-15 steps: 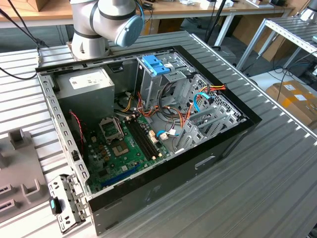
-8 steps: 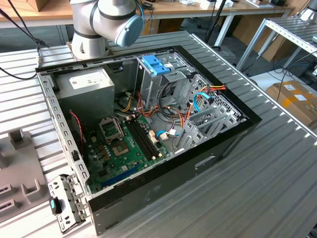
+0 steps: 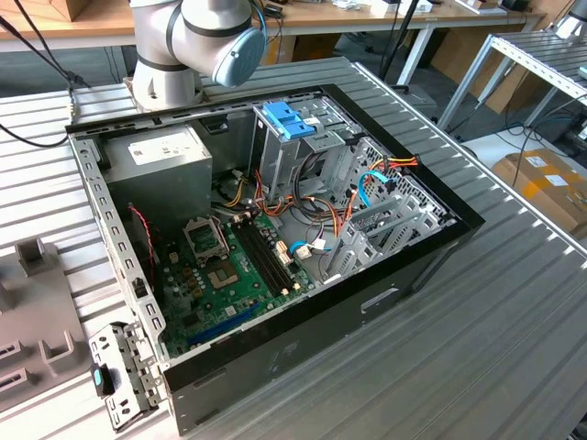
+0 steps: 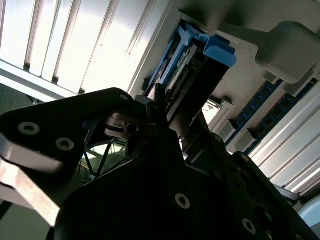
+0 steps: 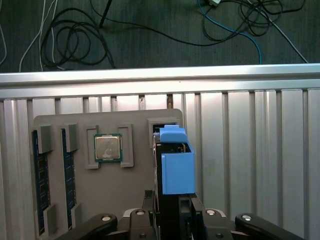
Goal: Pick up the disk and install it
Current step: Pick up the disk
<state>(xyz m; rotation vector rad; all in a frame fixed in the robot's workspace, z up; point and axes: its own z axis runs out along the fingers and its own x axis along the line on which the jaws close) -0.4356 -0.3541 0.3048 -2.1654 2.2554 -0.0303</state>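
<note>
In the first wrist view the disk (image 5: pixel 175 165) stands on edge in a slot of a grey parts tray (image 5: pixel 125 190), with its light-blue caddy rail facing the camera. My gripper (image 5: pixel 173 204) straddles it, one black finger against each flat side, and looks shut on it. The second wrist view shows the disk (image 4: pixel 210 50) from the side, its blue rail reaching out past the dark gripper body. In the exterior view, the open computer case (image 3: pixel 275 229) lies on the slatted table, with the grey drive cage and its blue latch (image 3: pixel 289 119) at the back.
The tray also holds a processor chip (image 5: pixel 108 148) and memory sticks (image 5: pixel 39 175). Inside the case are a grey power-supply box (image 3: pixel 156 151), the green motherboard (image 3: pixel 229 266) and loose cables (image 3: pixel 367 192). The arm's base (image 3: pixel 183 46) stands behind the case.
</note>
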